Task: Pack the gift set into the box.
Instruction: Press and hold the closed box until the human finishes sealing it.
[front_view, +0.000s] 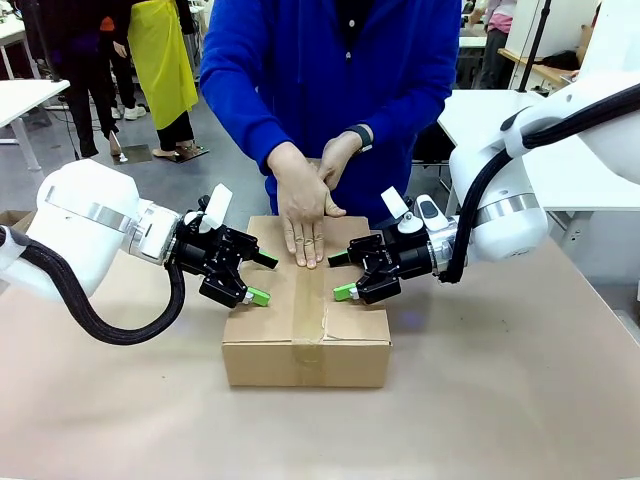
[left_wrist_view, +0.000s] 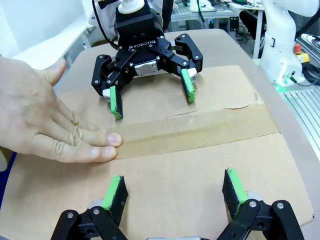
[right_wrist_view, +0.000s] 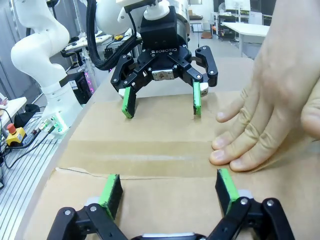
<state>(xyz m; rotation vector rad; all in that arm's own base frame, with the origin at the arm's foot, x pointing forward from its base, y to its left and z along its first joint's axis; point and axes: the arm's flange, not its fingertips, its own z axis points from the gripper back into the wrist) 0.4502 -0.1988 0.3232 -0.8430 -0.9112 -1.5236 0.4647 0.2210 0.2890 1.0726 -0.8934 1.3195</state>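
Nearest you in the front view is the bare tan table (front_view: 480, 400), and on it sits the box (front_view: 305, 345), a plain brown corrugated carton with its top flaps folded shut and a strip of brown tape (left_wrist_view: 200, 132) running along the centre seam. You can't see the gift set; the shut flaps hide whatever is inside.

Your left gripper (front_view: 258, 280) comes in from the left and hangs over the left part of the lid, its jaws spread wide and empty. In its own wrist view its green pads (left_wrist_view: 116, 191) stand well apart just above the cardboard, on the near side of the tape; whether the tips actually touch the flap, you can't tell.

Your right gripper (front_view: 340, 278) mirrors it from the other side, also spread wide and holding nothing. Its pads (right_wrist_view: 226, 186) hover low over the right flap, and the two grippers face each other across the seam, apart.

Between them, the person's hand (front_view: 303, 212) lies flat on the lid, fingers stretched along the taped seam, pressing on the far part of the box top. The other hand (front_view: 337, 158) rests against its wrist. The person wears a blue top (front_view: 330, 70) and a dark watch (front_view: 362, 137) and stands at the far edge of the table.
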